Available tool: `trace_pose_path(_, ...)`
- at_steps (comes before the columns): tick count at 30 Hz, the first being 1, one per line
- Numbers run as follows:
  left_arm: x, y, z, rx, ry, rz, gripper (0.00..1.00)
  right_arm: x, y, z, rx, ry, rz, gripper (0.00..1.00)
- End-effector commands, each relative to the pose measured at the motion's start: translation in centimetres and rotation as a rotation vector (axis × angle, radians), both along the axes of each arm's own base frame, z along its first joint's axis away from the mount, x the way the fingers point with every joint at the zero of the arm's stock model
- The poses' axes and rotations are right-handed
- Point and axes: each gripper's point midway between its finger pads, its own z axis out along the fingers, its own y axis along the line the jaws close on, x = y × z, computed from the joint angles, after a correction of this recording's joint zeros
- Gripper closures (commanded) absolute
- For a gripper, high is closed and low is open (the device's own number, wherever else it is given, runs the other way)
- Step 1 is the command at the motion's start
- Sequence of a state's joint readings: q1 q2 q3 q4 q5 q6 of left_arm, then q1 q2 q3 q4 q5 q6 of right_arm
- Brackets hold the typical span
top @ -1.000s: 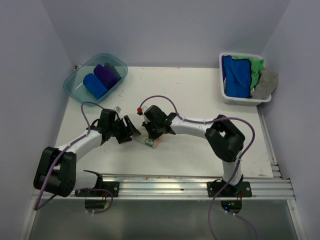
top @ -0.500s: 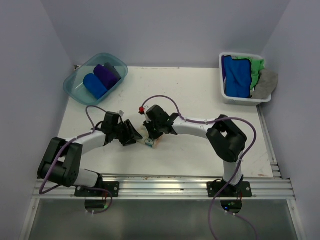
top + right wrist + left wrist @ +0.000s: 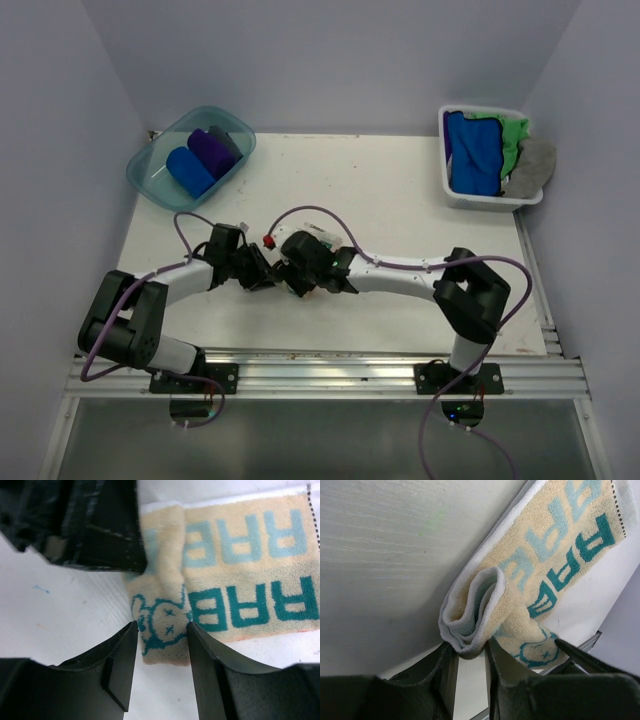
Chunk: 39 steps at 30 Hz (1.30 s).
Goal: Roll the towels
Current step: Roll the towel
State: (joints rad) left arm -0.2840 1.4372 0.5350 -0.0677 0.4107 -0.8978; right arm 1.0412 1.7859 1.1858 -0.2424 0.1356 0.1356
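A cream towel (image 3: 545,555) with teal lettering lies flat on the white table, its near end curled into a small roll. My left gripper (image 3: 470,652) is shut on that rolled end, one finger on each side of it. My right gripper (image 3: 161,630) stands open just over the towel's (image 3: 240,555) end, astride the teal bear figure. In the top view the left gripper (image 3: 262,275) and right gripper (image 3: 293,278) meet at the table's middle front, and the arms hide part of this towel. A blue towel (image 3: 188,170) and a purple towel (image 3: 212,150) lie rolled in the tub.
The translucent teal tub (image 3: 140,170) sits at the back left. A white basket (image 3: 480,203) at the back right holds loose blue (image 3: 470,150), green (image 3: 512,140) and grey (image 3: 530,168) towels. The left gripper's black fingers (image 3: 100,530) crowd the right wrist view.
My right gripper has opened, rising a little. My left gripper has moved right and closed on the towel's rolled end.
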Motion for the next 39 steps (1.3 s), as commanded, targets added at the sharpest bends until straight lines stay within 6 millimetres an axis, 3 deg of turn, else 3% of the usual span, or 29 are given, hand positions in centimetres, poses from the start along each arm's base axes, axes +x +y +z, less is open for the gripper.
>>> trace_pose_path(1,0.8,-0.1,0.7,0.021,-0.028,-0.008,0.71,-0.1,0.8,1.9,-0.059,-0.204,0.066,0.51)
trace_pose_path(7,1.1,-0.1,1.0,0.022,-0.035,-0.009,0.71,-1.0,1.9,0.7,-0.151,-0.281,0.140,0.52)
trace_pose_path(9,1.0,-0.1,1.0,0.023,-0.032,-0.009,0.71,-0.7,1.8,1.1,-0.160,-0.312,0.125,0.53)
trace_pose_path(15,1.0,-0.1,0.8,0.024,-0.029,-0.013,0.71,0.0,1.1,3.7,-0.119,-0.372,0.051,0.51)
trace_pose_path(20,0.8,0.0,0.5,0.028,-0.019,-0.013,0.71,-0.4,1.8,6.9,-0.034,-0.389,0.048,0.50)
trace_pose_path(22,0.8,0.0,0.5,0.028,-0.019,-0.013,0.71,-0.6,2.3,7.3,-0.022,-0.377,0.066,0.50)
trace_pose_path(35,0.9,0.1,0.6,0.034,-0.019,-0.013,0.71,-2.8,3.7,2.4,-0.085,-0.268,0.206,0.53)
trace_pose_path(39,0.8,0.1,0.7,0.034,-0.021,-0.014,0.71,-2.3,3.4,0.9,-0.113,-0.249,0.189,0.53)
